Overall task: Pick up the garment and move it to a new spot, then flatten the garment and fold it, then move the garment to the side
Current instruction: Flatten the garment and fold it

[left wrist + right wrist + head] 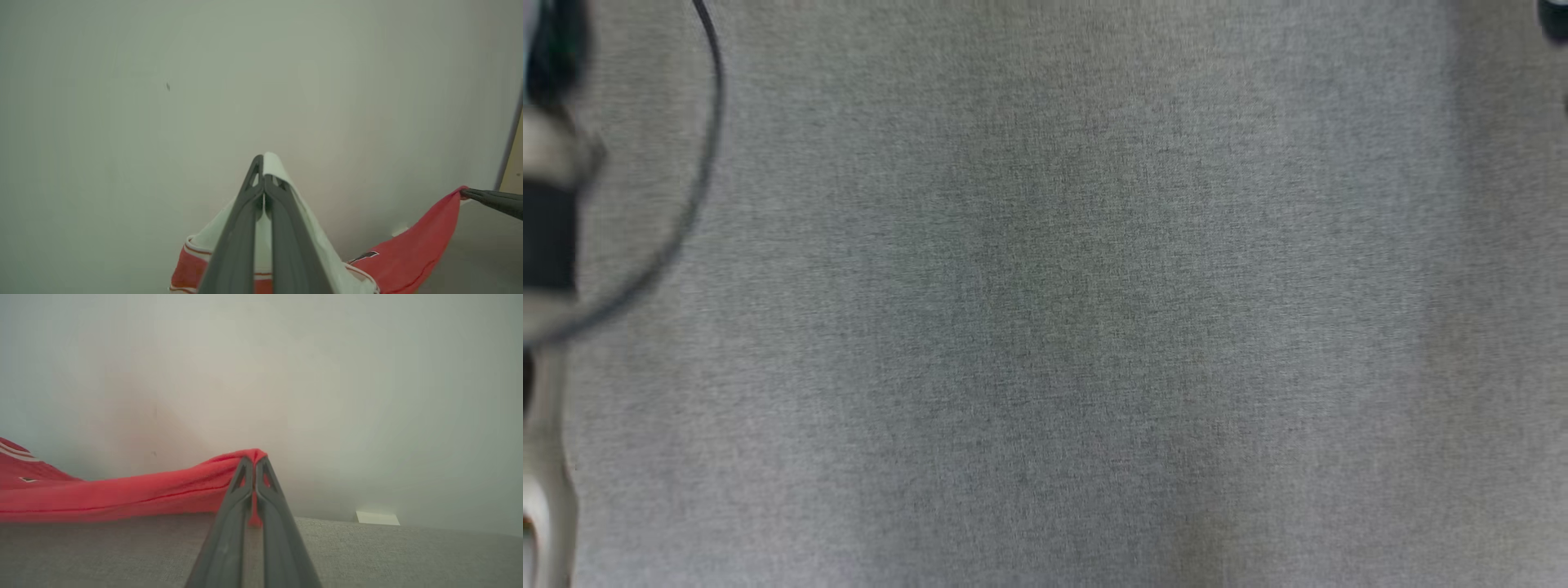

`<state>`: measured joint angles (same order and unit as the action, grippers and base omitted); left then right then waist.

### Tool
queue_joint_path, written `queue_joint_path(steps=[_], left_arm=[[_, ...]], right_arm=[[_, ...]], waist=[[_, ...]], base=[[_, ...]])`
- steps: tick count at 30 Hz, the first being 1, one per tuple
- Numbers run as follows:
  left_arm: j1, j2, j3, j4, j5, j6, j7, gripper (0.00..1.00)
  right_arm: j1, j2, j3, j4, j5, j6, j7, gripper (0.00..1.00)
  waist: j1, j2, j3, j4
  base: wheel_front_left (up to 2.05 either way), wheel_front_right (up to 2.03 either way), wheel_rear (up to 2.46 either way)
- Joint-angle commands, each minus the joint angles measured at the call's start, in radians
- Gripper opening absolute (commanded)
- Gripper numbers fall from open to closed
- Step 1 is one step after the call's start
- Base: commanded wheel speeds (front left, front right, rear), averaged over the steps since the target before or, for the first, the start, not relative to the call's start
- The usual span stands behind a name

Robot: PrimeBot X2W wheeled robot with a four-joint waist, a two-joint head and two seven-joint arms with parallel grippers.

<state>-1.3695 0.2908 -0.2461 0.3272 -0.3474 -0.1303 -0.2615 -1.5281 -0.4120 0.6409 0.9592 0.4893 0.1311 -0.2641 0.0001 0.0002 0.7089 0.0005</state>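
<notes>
Clamped shut at the left gripper (263, 171) on a white-trimmed edge of the garment (408, 249). Clamped shut likewise at the right gripper (254, 465), pinching a red corner. Holds the garment strung between both, raised at the ends, sagging toward the grey surface (408, 555); cannot tell whether touching in the middle. Looks like pickup done and carry in hand. Left to do: setting down at a new spot, flattening, folding, moving aside. Beyond, plain wall (163, 61).

Blurred pale arm (547, 159) at head view's left edge; garment (408, 245) out of view there.
</notes>
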Motion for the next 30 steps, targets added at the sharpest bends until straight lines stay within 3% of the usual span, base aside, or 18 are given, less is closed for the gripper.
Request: queue_joint_path(steps=[1,7,10,16,23,30], left_arm=[[0.065,0.027,-0.012,-0.03,-0.042,0.001,-0.004,0.0],[0.352,0.095,-0.013,-0.164,-0.205,0.0,0.007,0.0],[0.449,0.112,0.002,-0.22,-0.235,0.011,0.027,0.0],[0.759,0.144,0.041,-0.401,-0.309,0.083,0.085,0.0],[1.093,0.142,0.06,-0.592,-0.38,0.157,0.12,0.0],[1.39,0.115,0.043,-0.702,-0.391,0.219,0.094,0.0]], right_arm=[[0.031,-0.017,0.01,-0.017,0.019,-0.001,-0.001,0.0],[0.196,-0.064,0.056,-0.068,0.098,-0.001,-0.001,0.0],[0.264,-0.077,0.074,-0.082,0.133,-0.001,-0.001,0.0],[0.463,-0.127,0.144,-0.13,0.247,-0.001,-0.002,0.0],[0.639,-0.176,0.205,-0.199,0.338,-0.001,-0.002,0.0],[0.828,-0.233,0.202,-0.284,0.307,-0.001,-0.001,0.0]], waist=[[-0.0001,-0.0002,-0.049,0.0],[-0.0001,-0.0002,-0.154,0.003],[-0.0001,-0.0002,-0.199,0.0],[-0.0001,-0.0002,-0.323,-0.023],[-0.0001,-0.0002,-0.442,-0.044],[-0.0001,-0.0002,-0.542,-0.044]], base=[[0.0,0.0,0.0],[0.0,0.0,0.0],[0.0,0.0,0.0],[0.0,0.0,0.0],[0.0,0.0,0.0],[0.0,0.0,0.0]])
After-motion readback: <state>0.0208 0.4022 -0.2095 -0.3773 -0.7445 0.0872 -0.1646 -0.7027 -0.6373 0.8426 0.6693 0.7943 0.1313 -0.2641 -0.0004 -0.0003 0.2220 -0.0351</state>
